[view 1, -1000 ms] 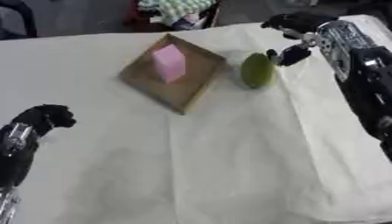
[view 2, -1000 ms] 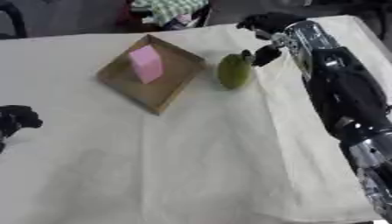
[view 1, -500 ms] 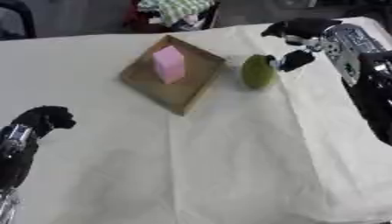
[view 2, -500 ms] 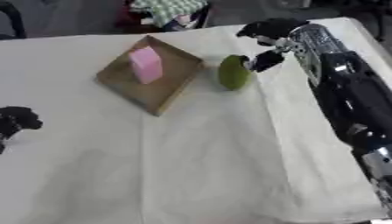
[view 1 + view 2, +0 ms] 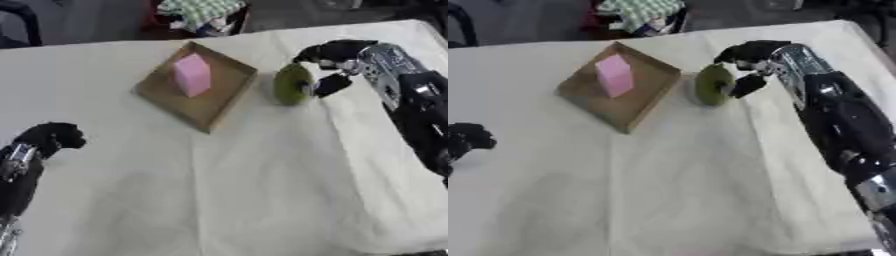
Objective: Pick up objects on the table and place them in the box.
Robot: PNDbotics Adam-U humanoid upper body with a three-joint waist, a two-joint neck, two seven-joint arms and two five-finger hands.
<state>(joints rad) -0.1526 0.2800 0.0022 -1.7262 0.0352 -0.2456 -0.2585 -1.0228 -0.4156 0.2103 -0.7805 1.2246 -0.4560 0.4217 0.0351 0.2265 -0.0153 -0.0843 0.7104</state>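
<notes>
Left hand (image 5: 51, 138) low at the near left edge, fingers curled, holding nothing. Cloth-covered table (image 5: 227, 190). Mid-table: brown box (image 5: 198, 86) with a pink block (image 5: 192, 75) inside. Green object (image 5: 292, 84) just right of the box, on the cloth. Right hand (image 5: 331, 64) spread around it, thumb touching its right side.

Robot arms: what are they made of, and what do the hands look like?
Both arms look like hard black shells with silver metal at the joints. The right arm is bulky and glossy, with a silver wrist section. The right hand and the left hand are black, with dark, rounded fingers.
</notes>
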